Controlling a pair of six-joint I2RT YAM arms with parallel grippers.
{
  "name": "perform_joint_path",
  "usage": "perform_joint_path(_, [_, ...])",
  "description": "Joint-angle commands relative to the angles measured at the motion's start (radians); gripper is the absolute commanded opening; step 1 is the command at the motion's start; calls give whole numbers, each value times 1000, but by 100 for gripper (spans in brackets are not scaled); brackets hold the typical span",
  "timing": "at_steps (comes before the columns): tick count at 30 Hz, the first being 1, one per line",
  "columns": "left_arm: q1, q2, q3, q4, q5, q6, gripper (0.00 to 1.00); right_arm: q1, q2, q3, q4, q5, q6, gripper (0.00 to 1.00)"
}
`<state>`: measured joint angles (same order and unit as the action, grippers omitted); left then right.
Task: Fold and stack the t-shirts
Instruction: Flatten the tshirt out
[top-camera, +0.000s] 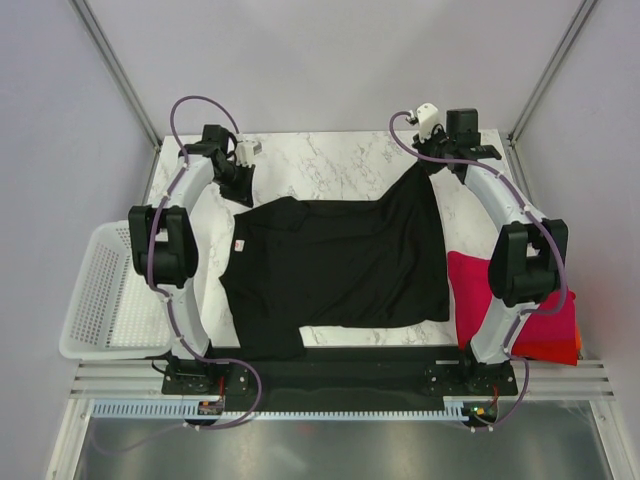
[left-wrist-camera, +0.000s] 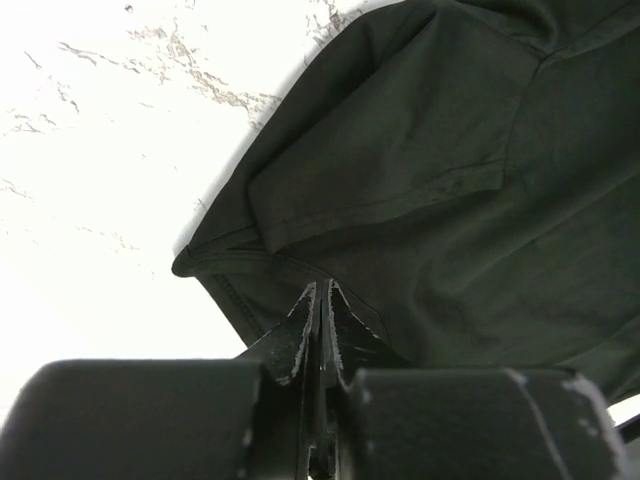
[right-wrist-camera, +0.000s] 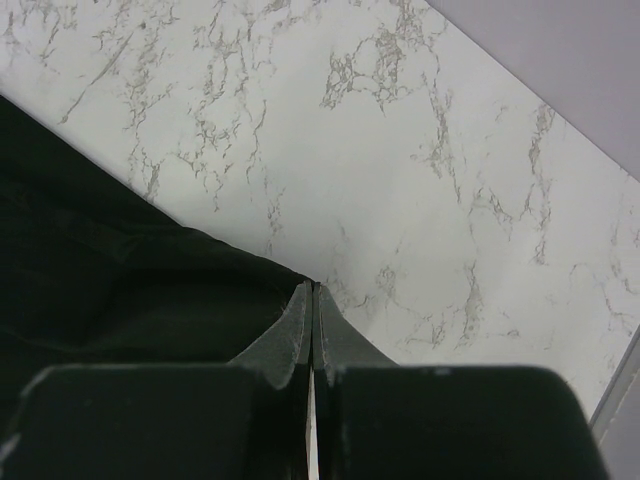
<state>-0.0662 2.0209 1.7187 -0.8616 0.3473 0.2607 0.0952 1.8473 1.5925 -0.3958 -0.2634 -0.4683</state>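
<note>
The black t-shirt (top-camera: 340, 265) lies spread across the marble table (top-camera: 330, 165). Its far right corner is pulled up off the surface. My right gripper (top-camera: 432, 165) is shut on that raised corner; in the right wrist view the cloth (right-wrist-camera: 100, 290) runs up to the closed tips (right-wrist-camera: 313, 287). At the far left, my left gripper (top-camera: 243, 188) is closed to a thin slit. In the left wrist view its tips (left-wrist-camera: 322, 288) hover above the shirt's cloth (left-wrist-camera: 450, 180), which lies on the table. A folded magenta-red shirt (top-camera: 468, 285) and an orange-red one (top-camera: 560, 345) lie at the right.
A white mesh basket (top-camera: 95, 300) sits at the table's left edge beside the left arm. Grey walls and metal frame posts close in the back and sides. The right arm stands over the folded shirts.
</note>
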Motion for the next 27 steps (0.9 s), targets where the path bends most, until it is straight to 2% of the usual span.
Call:
perform_joint_path(1, [-4, 32, 44, -2, 19, 34, 5, -2, -59, -6, 29, 3, -6, 0])
perform_joint_path(2, [-4, 41, 44, -2, 18, 32, 2, -3, -62, -9, 29, 4, -7, 0])
perform_joint_path(3, [-4, 48, 44, -2, 13, 32, 6, -3, -65, -15, 29, 3, -7, 0])
perform_joint_path(4, [-4, 52, 45, -2, 4, 34, 11, -2, -69, -20, 31, 6, -10, 0])
perform_joint_path(5, [-4, 65, 47, -2, -7, 32, 26, -3, -71, -25, 29, 9, -12, 0])
perform_joint_path(6, [-4, 73, 48, -1, -31, 31, 34, -3, -74, -34, 31, 9, -16, 0])
perform_joint_path(8, [-4, 90, 50, -4, -44, 38, 42, -5, -77, -40, 29, 12, -18, 0])
perform_joint_path(27, [-3, 211, 105, -11, -70, 40, 38, -5, -63, -45, 29, 13, -21, 0])
